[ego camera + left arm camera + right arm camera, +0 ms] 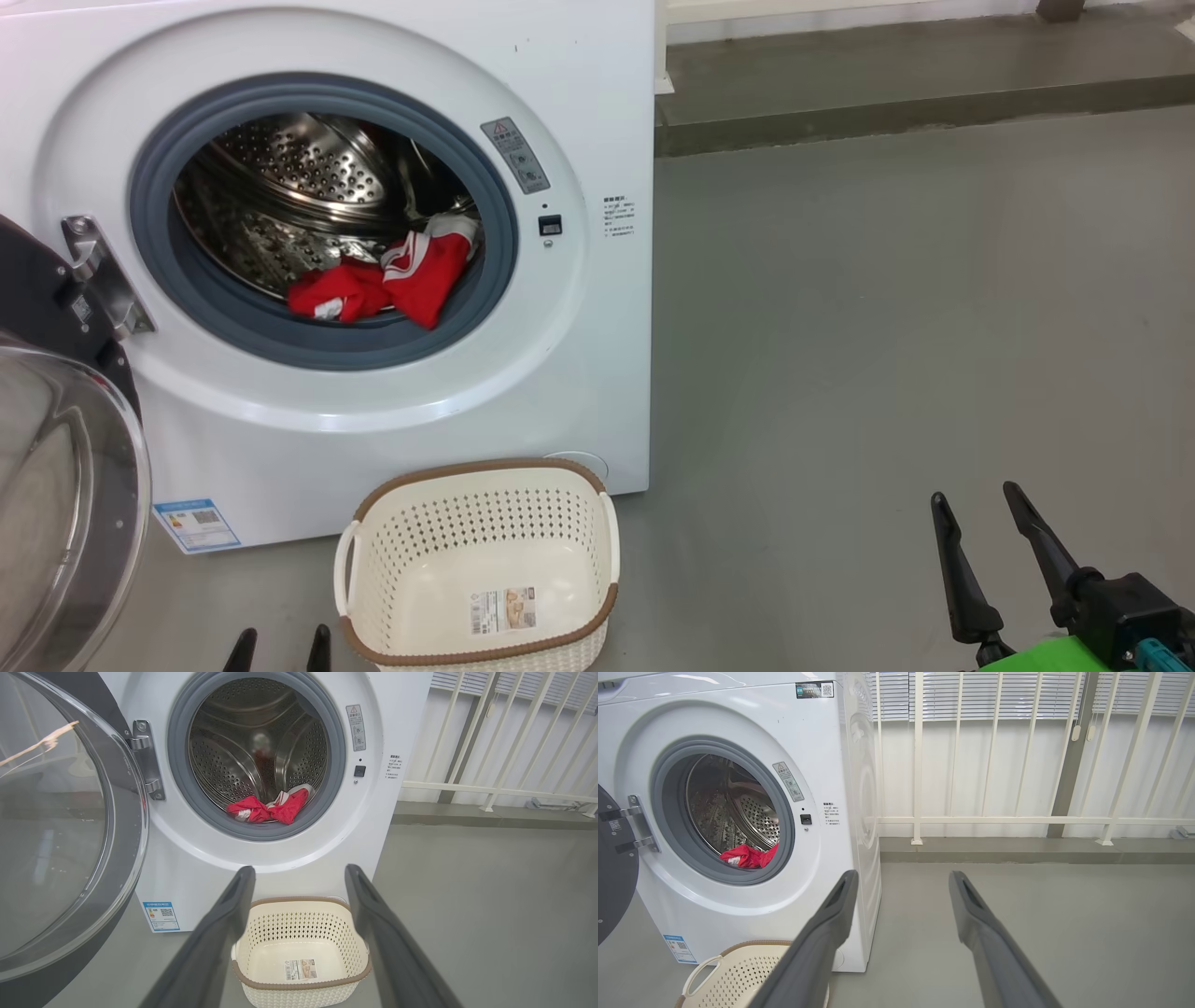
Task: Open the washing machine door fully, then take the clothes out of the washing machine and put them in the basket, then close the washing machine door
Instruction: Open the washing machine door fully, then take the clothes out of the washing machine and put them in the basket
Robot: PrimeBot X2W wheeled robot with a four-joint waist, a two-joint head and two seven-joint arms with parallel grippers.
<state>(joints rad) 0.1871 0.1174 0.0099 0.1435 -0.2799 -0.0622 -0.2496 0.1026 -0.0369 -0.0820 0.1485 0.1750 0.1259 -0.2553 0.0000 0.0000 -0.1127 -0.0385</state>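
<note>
The white washing machine stands at the left with its door swung wide open to the left, glass bowl facing me. Red and white clothes lie at the front lip of the steel drum, also seen as clothes and clothes. On the floor before the machine sits the cream basket, holding nothing but its paper label. My left gripper is open low beside the basket's left side. Far right, above bare floor, my right gripper is open.
Grey floor stretches to the right of the machine. A raised concrete step and a white railing with blinds behind it run along the back wall.
</note>
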